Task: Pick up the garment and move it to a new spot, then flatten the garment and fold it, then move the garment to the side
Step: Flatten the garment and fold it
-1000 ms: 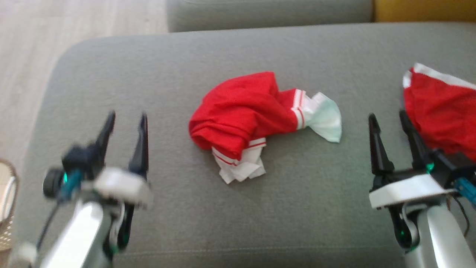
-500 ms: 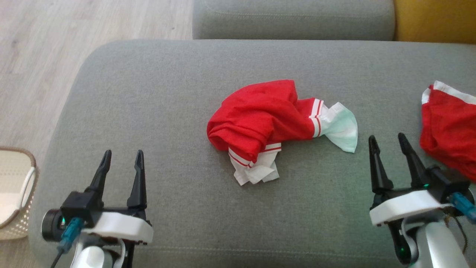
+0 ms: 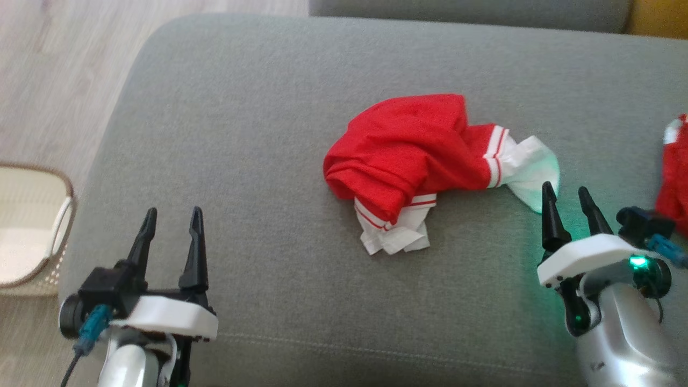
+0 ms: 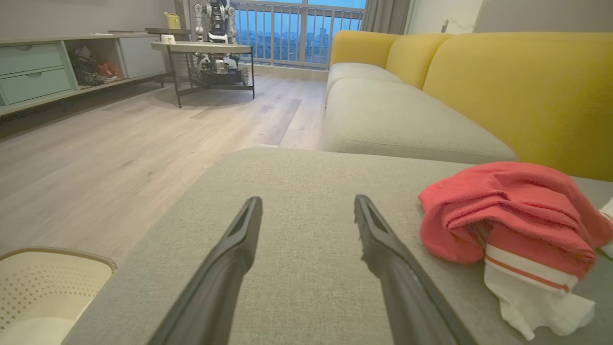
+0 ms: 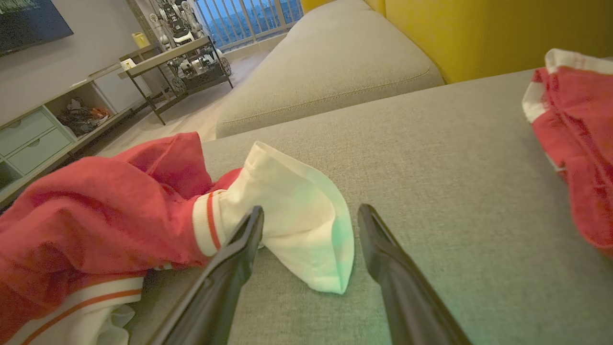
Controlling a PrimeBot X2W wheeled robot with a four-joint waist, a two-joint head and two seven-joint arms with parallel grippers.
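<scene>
A crumpled red garment [image 3: 408,148] with white, red-striped cuffs lies in the middle of the grey sofa seat [image 3: 258,107]; it also appears at the right of the left wrist view [image 4: 507,211] and at the left of the right wrist view [image 5: 96,215]. My right gripper [image 3: 565,196] is open just right of the garment's white sleeve end [image 5: 297,211], its left finger [image 5: 239,244] close beside the cloth. My left gripper [image 3: 172,220] stands open over bare cushion, well left of the garment, holding nothing [image 4: 306,211].
A second red and white garment [image 3: 674,166] lies at the seat's right edge [image 5: 574,129]. A cream basket [image 3: 27,220] stands on the wooden floor to the left. Another grey cushion [image 4: 397,120] and yellow backrest [image 4: 527,81] lie beyond.
The head camera has shifted, so everything slides right in view. My right gripper has come closer to the garment's white sleeve end. The garment lies as before.
</scene>
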